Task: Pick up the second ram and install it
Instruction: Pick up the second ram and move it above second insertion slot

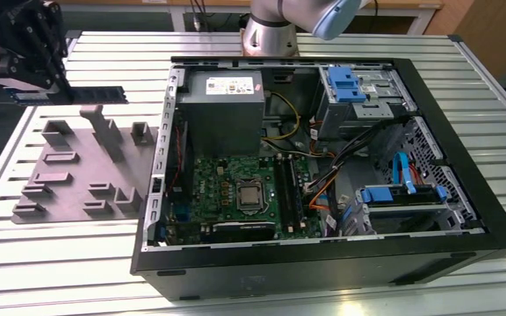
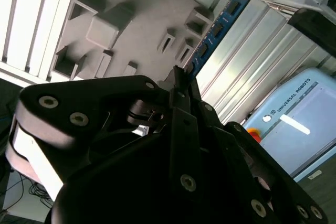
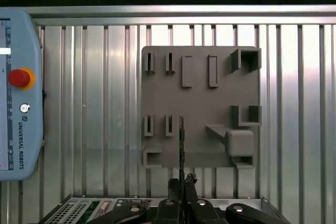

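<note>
Second ram point(image 1: 84, 95): thin, flat, narrow blue-green board stick with small dark chips along its face. It is held level in the air above the far edge of the grey tray point(image 1: 68, 179), clear of the tray's surface. In the second wrist view the stick point(image 2: 216, 29) runs long and straight past the tray's edge. In the first wrist view it shows edge-on as a thin dark line point(image 3: 181, 140) over the tray.

Tray: matte grey plastic, flat slab with raised square blocks, upright fins and slotted pockets point(image 3: 199, 103).

Pincer point(image 1: 40, 91): black metal with bolted plates, fingers pressed together on the middle of the stick. In the first wrist view the fingertips point(image 3: 176, 184) clamp the stick's middle.

Table point(image 1: 60, 263) under the tray: ribbed, shiny aluminium slats.

Computer case point(image 1: 323, 266): open black steel box beside the tray, on the exterior view's right, with a green motherboard point(image 1: 218, 178) inside.
</note>
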### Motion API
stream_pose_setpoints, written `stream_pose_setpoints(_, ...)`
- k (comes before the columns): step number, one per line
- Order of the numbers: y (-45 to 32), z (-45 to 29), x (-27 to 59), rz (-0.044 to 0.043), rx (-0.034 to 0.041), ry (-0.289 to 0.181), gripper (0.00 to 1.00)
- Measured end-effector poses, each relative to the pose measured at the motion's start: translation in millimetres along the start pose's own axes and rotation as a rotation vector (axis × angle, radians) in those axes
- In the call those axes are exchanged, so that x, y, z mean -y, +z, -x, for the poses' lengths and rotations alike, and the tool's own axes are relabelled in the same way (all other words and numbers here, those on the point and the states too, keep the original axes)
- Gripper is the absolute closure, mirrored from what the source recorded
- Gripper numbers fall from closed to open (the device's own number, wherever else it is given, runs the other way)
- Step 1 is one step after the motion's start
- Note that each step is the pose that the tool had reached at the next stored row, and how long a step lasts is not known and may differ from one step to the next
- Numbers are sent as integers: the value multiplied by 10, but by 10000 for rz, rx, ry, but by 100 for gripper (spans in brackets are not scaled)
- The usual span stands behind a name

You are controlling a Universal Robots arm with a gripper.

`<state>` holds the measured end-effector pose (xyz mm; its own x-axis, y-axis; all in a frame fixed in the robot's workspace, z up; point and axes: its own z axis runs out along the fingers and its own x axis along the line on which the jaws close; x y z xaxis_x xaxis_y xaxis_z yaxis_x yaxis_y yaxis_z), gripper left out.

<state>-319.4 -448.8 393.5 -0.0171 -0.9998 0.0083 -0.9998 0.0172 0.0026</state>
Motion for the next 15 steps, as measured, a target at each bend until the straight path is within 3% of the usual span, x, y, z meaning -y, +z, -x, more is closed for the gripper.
stream_pose_setpoints(15, -1, 6, 352, 0, -1, 0, 86)
